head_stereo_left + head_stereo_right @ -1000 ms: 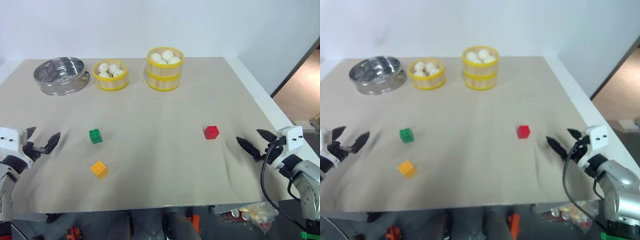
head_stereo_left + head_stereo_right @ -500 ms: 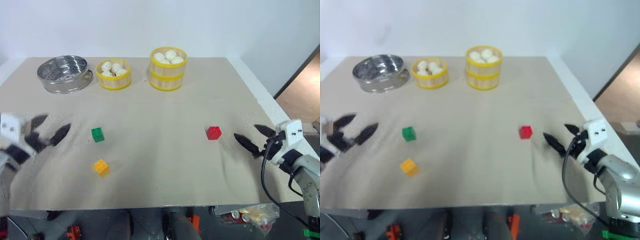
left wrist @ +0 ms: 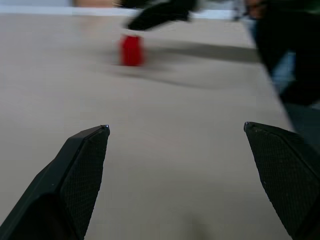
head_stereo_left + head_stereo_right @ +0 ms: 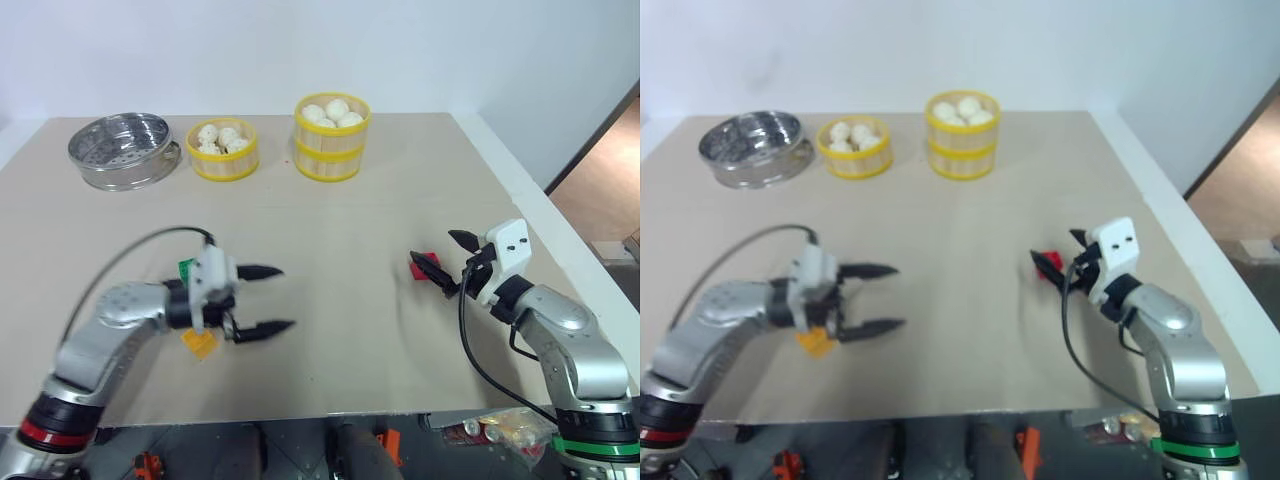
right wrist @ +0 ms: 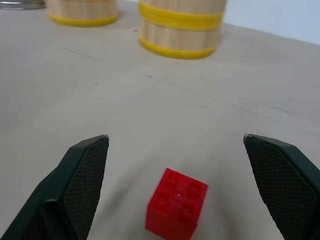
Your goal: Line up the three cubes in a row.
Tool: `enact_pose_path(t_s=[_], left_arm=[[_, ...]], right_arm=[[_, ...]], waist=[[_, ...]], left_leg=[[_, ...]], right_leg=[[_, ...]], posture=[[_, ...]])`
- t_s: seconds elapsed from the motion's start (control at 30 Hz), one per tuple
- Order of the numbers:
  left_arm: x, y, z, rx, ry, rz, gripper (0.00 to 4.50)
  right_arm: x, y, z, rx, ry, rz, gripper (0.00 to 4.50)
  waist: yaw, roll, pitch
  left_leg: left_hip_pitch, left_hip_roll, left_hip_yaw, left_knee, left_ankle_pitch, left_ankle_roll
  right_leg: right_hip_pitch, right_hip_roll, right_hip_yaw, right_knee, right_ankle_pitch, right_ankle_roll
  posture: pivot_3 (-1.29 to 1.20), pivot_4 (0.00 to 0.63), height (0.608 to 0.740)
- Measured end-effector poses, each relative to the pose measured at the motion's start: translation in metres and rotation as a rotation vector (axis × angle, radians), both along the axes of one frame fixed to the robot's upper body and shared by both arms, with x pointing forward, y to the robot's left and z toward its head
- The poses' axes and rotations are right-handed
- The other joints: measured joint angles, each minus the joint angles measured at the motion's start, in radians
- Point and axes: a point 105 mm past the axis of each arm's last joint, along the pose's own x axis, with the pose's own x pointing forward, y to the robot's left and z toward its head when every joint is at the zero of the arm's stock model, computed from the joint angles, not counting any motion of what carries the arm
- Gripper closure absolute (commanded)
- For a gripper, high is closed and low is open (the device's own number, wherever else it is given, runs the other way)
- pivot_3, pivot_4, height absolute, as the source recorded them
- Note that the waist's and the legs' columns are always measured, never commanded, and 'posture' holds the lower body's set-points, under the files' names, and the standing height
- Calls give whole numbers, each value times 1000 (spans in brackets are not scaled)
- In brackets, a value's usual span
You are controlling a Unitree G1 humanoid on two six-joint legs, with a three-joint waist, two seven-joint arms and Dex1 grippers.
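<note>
Under left gripper (image 4: 268,298) (spread, empty): green cube (image 4: 185,266) half-hidden | right gripper (image 4: 447,258) gaping

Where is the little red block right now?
The red cube sits on the right side of the table, between the right gripper's open fingers, not yet gripped, well in front of the tall bamboo steamer.

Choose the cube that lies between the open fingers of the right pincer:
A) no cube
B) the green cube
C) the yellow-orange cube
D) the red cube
D: in the right wrist view the red cube sits on the table between the open right pincer fingers, not yet gripped.
</note>
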Motion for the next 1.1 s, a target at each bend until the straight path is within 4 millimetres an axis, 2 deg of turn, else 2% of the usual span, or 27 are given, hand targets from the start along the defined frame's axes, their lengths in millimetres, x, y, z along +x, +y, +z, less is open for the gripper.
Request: enact_pose_path(t_s=[0.13, 0.2, 0.43, 0.73, 0.83, 1.07, 1.1], left_arm=[[9, -12, 5, -23, -19, -48, 24], [14, -17, 1, -20, -9, -62, 24], [18, -20, -4, -9, -8, -67, 24], [19, -26, -5, -20, -19, -58, 24], [18, -27, -7, -27, -13, -50, 0], [14, -25, -14, -16, -2, -31, 0], [13, -25, -15, -16, 1, -29, 0]], right_arm=[[3, 3, -6, 32, -1, -56, 0], [4, 8, -13, 48, 11, -75, 0], [5, 11, -23, 51, 23, -124, 0], [11, 4, -54, 87, 122, -203, 0], [16, 8, -54, 108, 123, -200, 772], [22, 10, -52, 122, 120, -195, 3212], [22, 11, -52, 123, 120, -195, 3236]], waist=[[0, 0, 0], [-2, 0, 0], [-1, 0, 0], [-2, 0, 0], [-3, 0, 0], [-2, 0, 0], [-2, 0, 0]], left_leg=[[0, 3, 0, 3, 0, 0], [1, 4, 1, 3, 0, 0], [0, 5, 1, 3, 0, 0], [1, 5, 3, 3, 0, 0], [1, 5, 3, 3, 0, 0], [1, 5, 3, 3, 0, 0], [1, 5, 4, 3, 0, 0]], right_leg=[[0, 5, 1, 0, 1, -6], [0, 6, 3, 0, 2, -6], [0, 8, 4, 0, 3, -4], [0, 8, 6, 0, 3, -5], [-1, 8, 7, 0, 4, -2], [-1, 8, 7, 0, 4, -2], [-1, 8, 7, 0, 4, -2]], posture=[[0, 150, 740], [0, 150, 740], [0, 150, 740], [0, 150, 740], [0, 150, 740], [0, 150, 740], [0, 150, 740]])
